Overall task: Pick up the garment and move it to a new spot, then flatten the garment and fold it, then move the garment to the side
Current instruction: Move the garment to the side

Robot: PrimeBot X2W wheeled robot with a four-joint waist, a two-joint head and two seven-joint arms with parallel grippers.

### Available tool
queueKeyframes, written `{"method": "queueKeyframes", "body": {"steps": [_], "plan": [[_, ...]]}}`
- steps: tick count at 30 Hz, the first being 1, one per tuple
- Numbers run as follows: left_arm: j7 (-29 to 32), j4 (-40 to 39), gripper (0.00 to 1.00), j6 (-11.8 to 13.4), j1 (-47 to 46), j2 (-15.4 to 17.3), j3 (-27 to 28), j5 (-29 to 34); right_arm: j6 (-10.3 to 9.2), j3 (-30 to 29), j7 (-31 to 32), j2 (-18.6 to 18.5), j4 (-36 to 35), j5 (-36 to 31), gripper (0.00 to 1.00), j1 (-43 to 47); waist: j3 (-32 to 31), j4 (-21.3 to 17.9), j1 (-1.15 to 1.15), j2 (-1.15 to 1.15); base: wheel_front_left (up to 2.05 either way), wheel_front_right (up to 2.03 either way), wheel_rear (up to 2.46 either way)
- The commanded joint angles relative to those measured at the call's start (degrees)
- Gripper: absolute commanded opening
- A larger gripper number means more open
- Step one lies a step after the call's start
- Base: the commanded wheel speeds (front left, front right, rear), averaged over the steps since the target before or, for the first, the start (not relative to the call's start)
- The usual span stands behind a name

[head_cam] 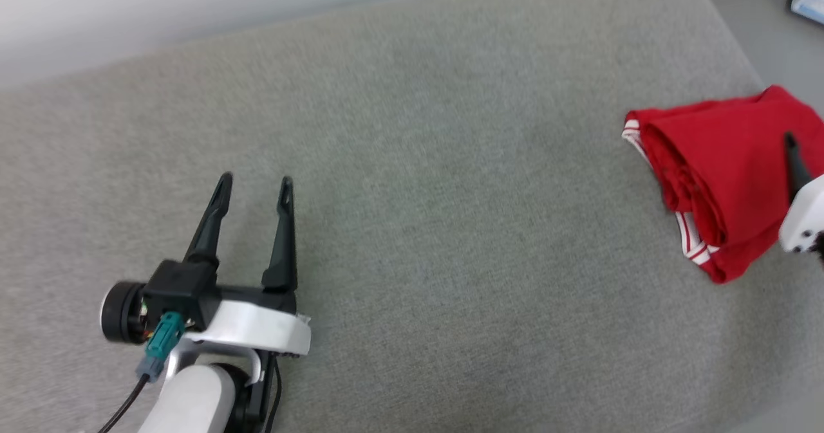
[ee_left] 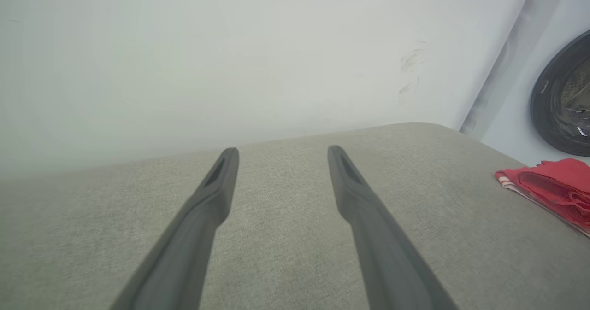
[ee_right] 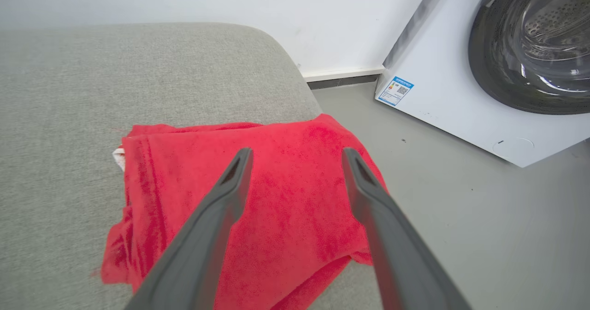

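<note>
- Grey fabric-covered bench: set against a pale wall.
- White washing machine: stands on the grey floor beyond the bench's rounded corner; its dark round door is seen.
- Red garment: lies folded in a rumpled bundle at the bench's right edge, with red-white striped trim showing along its left side.
- Left hand: fingers spread, nothing held, over bare bench, well apart from the garment.
- Right hand: fingers spread over the garment, nothing pinched; contact cannot be told.
</note>
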Motion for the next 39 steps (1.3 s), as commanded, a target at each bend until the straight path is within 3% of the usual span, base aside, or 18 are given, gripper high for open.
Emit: {"method": "queueKeyframes", "body": {"steps": [1, 13, 22, 30, 39], "plan": [[-0.49, 0.44, 1.0, 0.31, 0.89, -0.16, 0.4, -0.22, -0.04, 0.22, -0.34, 0.67, -0.87, 0.38, 1.0, 1.48, -4.98, 1.83, 0.0, 0.0, 0.0, 0.0, 0.0], [-2.33, 5.4, 1.0, 1.33, 7.64, 0.04, 3.33, -2.8, -0.04, 2.71, -0.8, 4.65, -22.42, 3.52, 1.0, 19.11, -14.01, 10.77, 0.0, 0.0, 0.0, 0.0, 0.0], [-2.89, 7.88, 1.0, -0.35, 9.39, 1.22, 5.53, -4.38, -0.04, -2.6, 0.82, 11.46, -42.4, -0.78, 1.0, 33.49, -17.28, 16.88, 0.0, 0.0, 0.0, 0.0, 0.0], [-3.11, 10.05, 1.0, -4.58, 11.03, 3.12, 6.09, -6.13, -0.04, -4.53, 5.75, 17.44, -55.36, -4.05, 1.0, 43.28, -18.89, 17.69, 0.0, 0.0, 0.0, 0.0, 0.0], [-3.1, 12.02, 1.0, -5.09, 13.78, 2.6, 4.04, -5.74, -0.03, -4.56, 8.25, 19.95, -61.12, -5.16, 1.0, 49.51, -20.65, 16.47, 0.0, 0.0, 0.0, 0.0, 0.0]]}}
